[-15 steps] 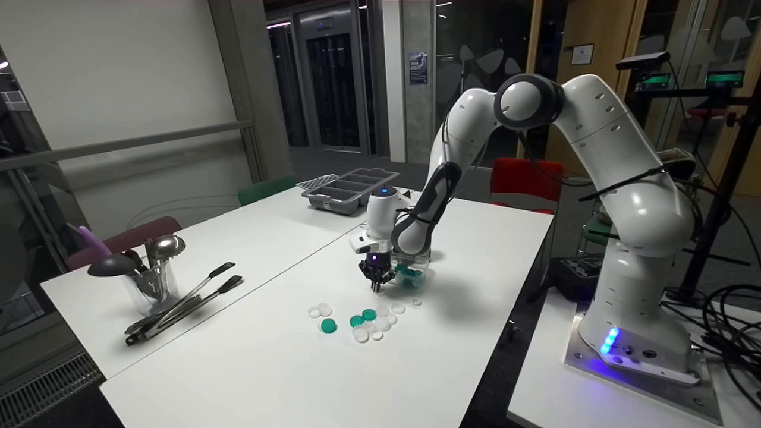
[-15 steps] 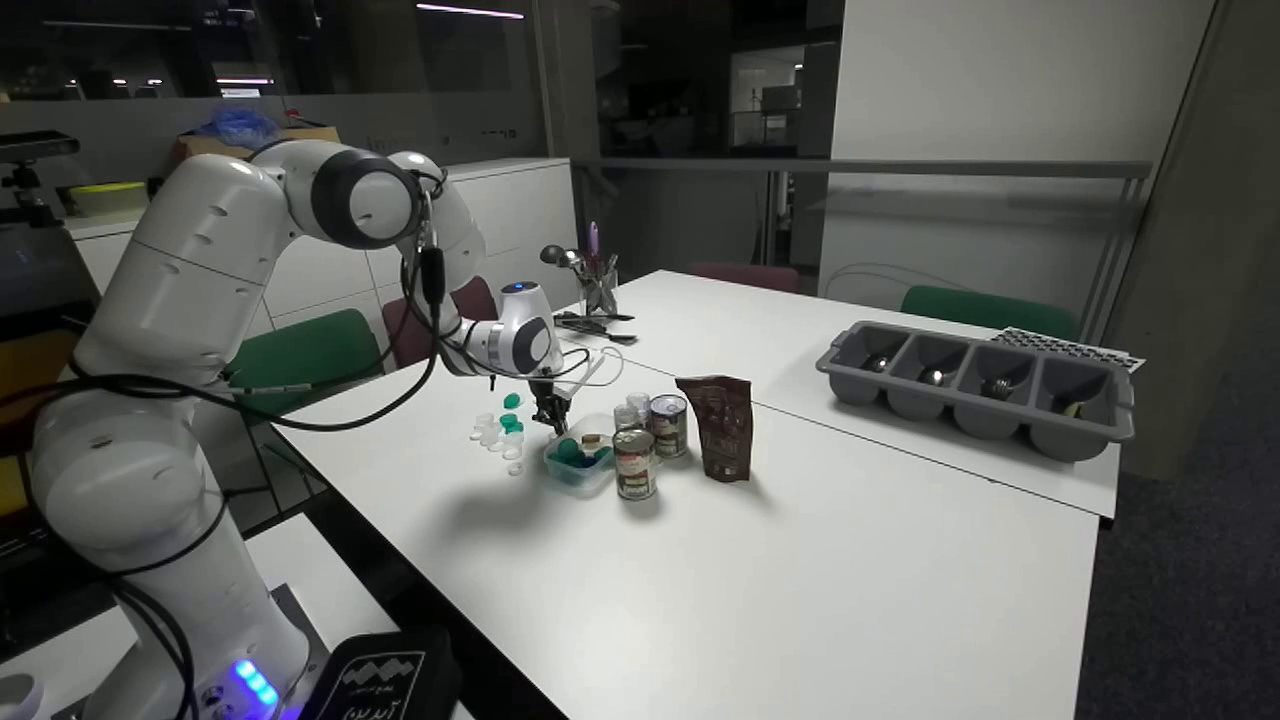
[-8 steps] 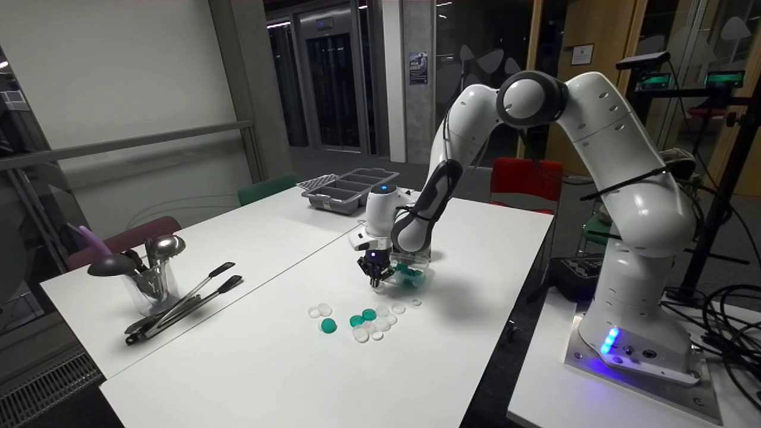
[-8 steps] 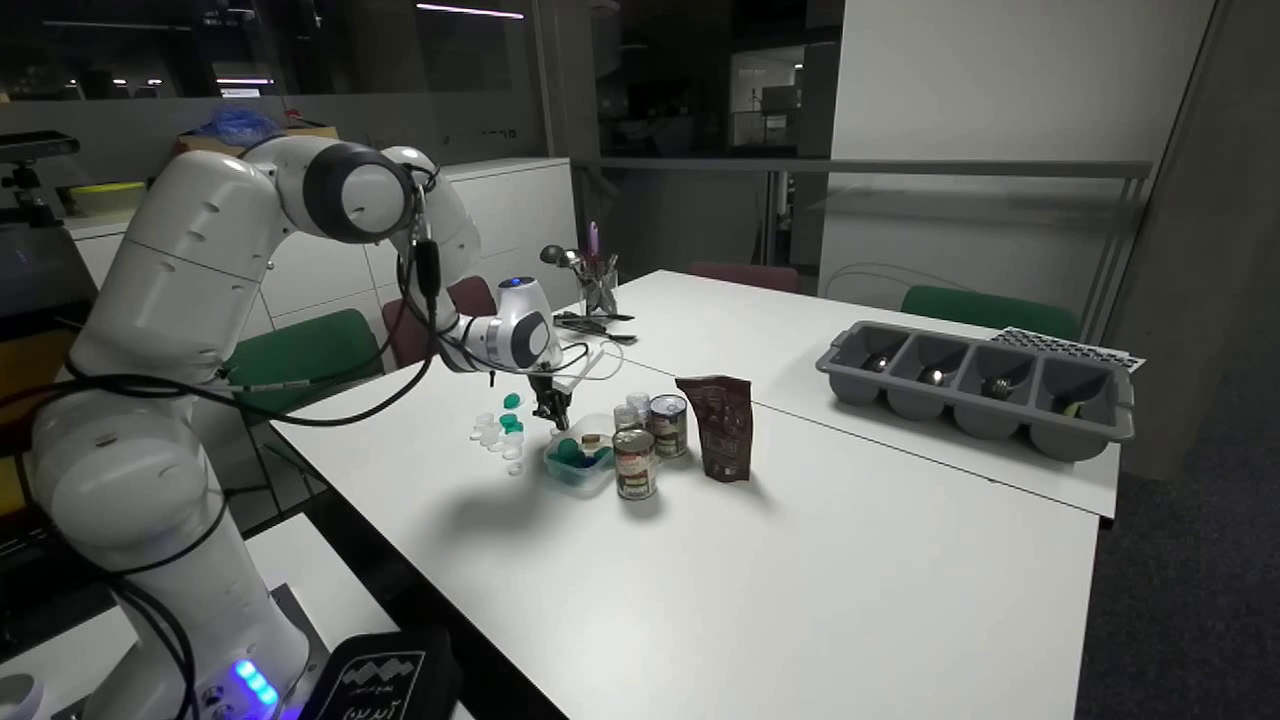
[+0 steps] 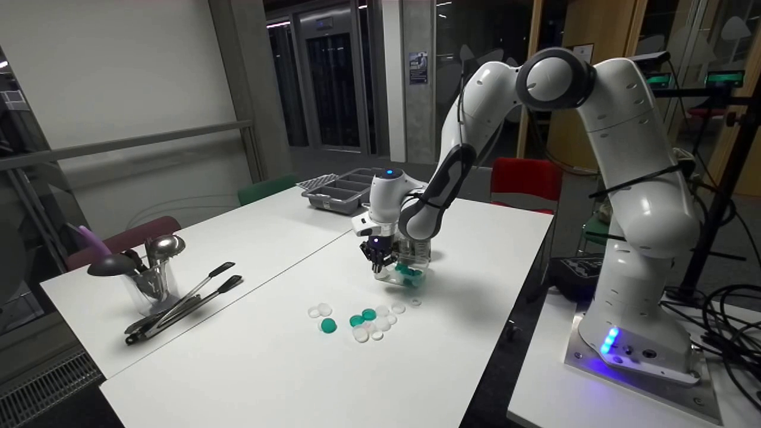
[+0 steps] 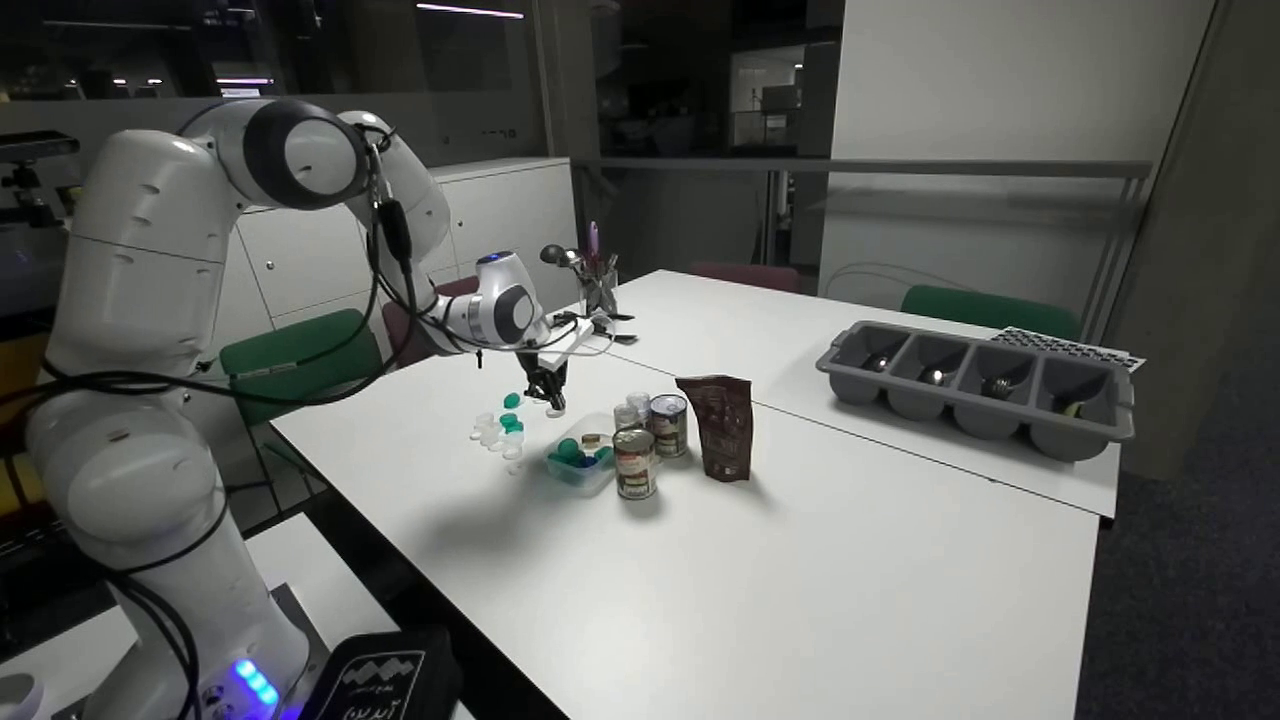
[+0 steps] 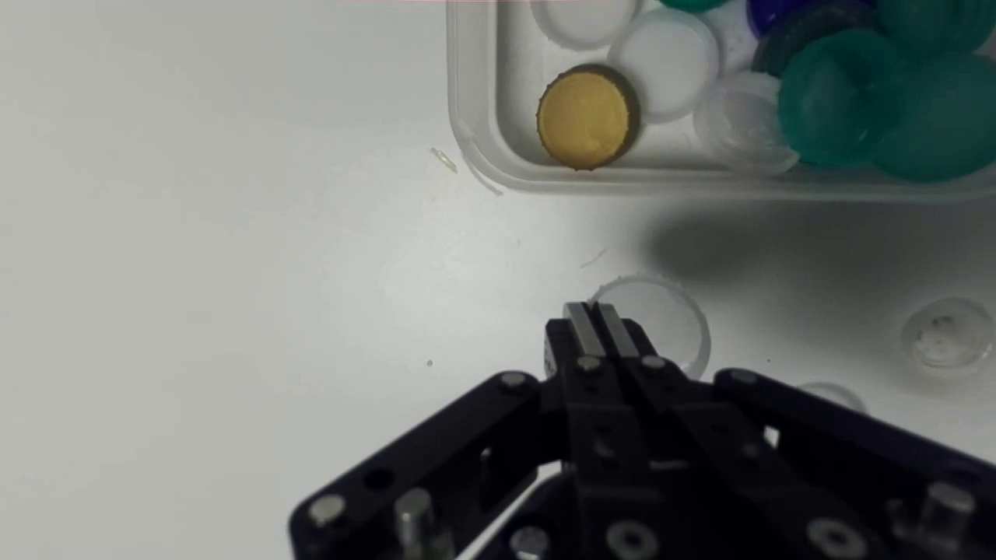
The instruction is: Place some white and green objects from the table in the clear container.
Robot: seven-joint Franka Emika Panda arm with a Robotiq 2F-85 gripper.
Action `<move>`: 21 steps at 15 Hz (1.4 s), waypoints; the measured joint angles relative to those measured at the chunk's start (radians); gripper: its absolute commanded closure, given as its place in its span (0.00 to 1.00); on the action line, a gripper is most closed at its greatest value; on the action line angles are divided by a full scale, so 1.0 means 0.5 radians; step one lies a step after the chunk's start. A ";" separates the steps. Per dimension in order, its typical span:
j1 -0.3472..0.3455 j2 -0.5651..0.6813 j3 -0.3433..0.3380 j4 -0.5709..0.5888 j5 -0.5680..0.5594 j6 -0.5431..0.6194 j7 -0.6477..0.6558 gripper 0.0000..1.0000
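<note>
My gripper [image 7: 593, 308] is shut on the edge of a clear whitish round lid [image 7: 661, 311], which sticks out to the right of the fingertips in the wrist view. In an exterior view the gripper [image 6: 556, 404] hangs above the table with that lid at its tips. Beside it stands the clear container [image 7: 475, 93], low and see-through. Inside lie white lids [image 7: 668, 66], green lids [image 7: 844, 101], a gold cap [image 7: 583, 118] and something dark blue. On the table, several green pieces [image 5: 328, 325] and white pieces [image 5: 361, 334] are scattered.
Food cans [image 6: 634, 468] and a brown pouch [image 6: 716, 428] stand close to the container. Further off are a grey compartment tray [image 6: 975, 400], tongs [image 5: 184, 312] and a cup of utensils [image 5: 156, 288]. A small clear cap [image 7: 948, 336] lies right of the gripper in the wrist view.
My gripper has risen from the table beside the container, and the whitish lid has come up with it. The scattered pieces and the container look unmoved.
</note>
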 measured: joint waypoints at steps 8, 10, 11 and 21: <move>-0.008 -0.289 -0.141 -0.316 -0.018 0.080 0.325 0.99; -0.011 -0.329 -0.185 -0.389 -0.028 0.123 0.401 0.71; -0.011 -0.342 -0.205 -0.416 -0.037 0.140 0.439 0.66; 0.032 -0.360 -0.304 -0.489 -0.252 0.177 0.641 0.00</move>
